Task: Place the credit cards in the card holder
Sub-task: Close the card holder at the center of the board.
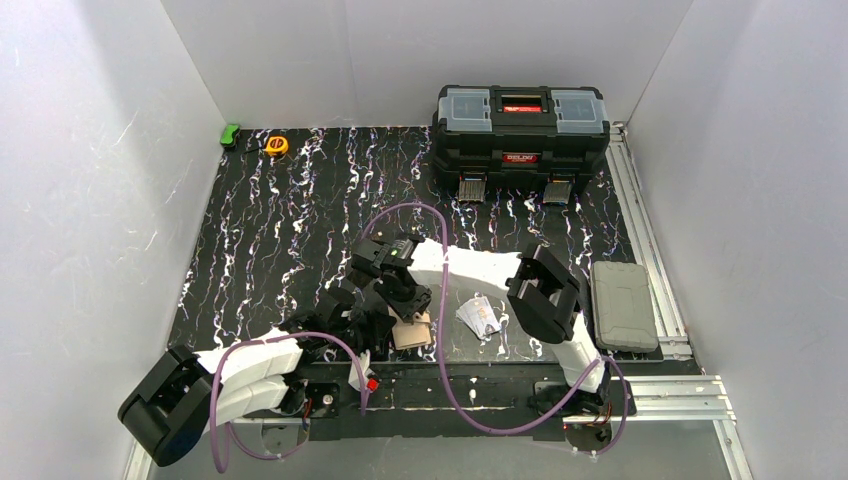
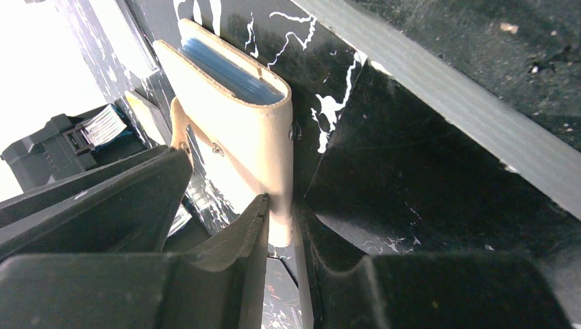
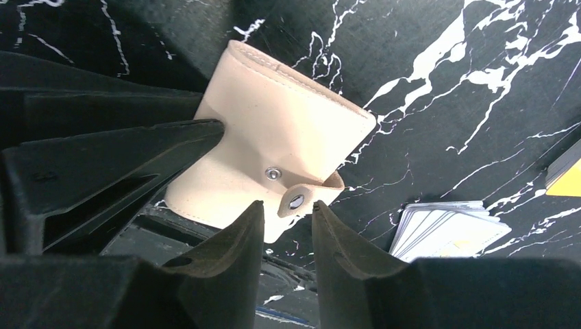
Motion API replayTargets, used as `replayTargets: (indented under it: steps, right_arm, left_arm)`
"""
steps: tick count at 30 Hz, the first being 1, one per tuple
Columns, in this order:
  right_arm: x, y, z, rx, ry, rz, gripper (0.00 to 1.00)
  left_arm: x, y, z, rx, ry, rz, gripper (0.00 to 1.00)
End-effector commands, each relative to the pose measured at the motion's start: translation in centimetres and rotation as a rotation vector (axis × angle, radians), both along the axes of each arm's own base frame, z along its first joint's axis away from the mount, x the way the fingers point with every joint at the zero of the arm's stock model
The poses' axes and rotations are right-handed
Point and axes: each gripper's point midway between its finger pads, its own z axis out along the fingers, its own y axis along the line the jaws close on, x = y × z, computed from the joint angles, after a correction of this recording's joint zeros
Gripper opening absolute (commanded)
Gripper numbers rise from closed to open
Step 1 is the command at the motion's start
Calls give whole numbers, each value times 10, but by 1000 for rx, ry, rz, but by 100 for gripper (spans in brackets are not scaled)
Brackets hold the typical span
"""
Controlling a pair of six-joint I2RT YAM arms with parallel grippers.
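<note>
The cream card holder (image 1: pixel 411 332) stands on edge near the table's front edge. My left gripper (image 2: pixel 281 216) is shut on its lower end. A light blue card (image 2: pixel 229 72) sits inside its open top. In the right wrist view the holder (image 3: pixel 274 137) shows its side, with the snap tab (image 3: pixel 294 203) hanging loose. My right gripper (image 3: pixel 288 205) is open, its tips either side of the tab and just short of it. Silver-white cards (image 3: pixel 445 229) lie to the right, also seen from above (image 1: pixel 478 317). An orange-yellow card (image 3: pixel 567 184) shows at the far right edge.
A big black toolbox (image 1: pixel 520 125) stands at the back. A grey flat case (image 1: pixel 622 305) lies at the right by the aluminium rails. A yellow tape measure (image 1: pixel 276 145) and a green object (image 1: pixel 230 134) sit at the back left corner.
</note>
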Motion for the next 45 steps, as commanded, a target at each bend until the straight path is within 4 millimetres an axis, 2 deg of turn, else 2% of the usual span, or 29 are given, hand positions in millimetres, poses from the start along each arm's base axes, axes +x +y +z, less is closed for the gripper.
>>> replayTargets:
  steps: [1, 7, 16, 20, 28, 45]
  right_arm:
    - [3, -1, 9, -17, -18, -18, 37]
    - [4, -1, 10, -11, -30, -20, 30]
    - [6, 2, 11, 1, -37, -19, 13]
    - [7, 4, 13, 12, -38, -17, 1]
    - [1, 15, 5, 60, 16, 13, 1]
    - [-6, 11, -18, 30, 81, 33, 1]
  left_arm:
    - [-41, 38, -50, 257, 15, -194, 19]
    - [-42, 39, -51, 257, 17, -193, 19]
    - [-43, 39, -51, 258, 20, -190, 19]
    - [-45, 39, -52, 257, 22, -197, 19]
    - [-45, 38, -51, 255, 24, -191, 19]
    - [-44, 35, -50, 253, 31, -188, 19]
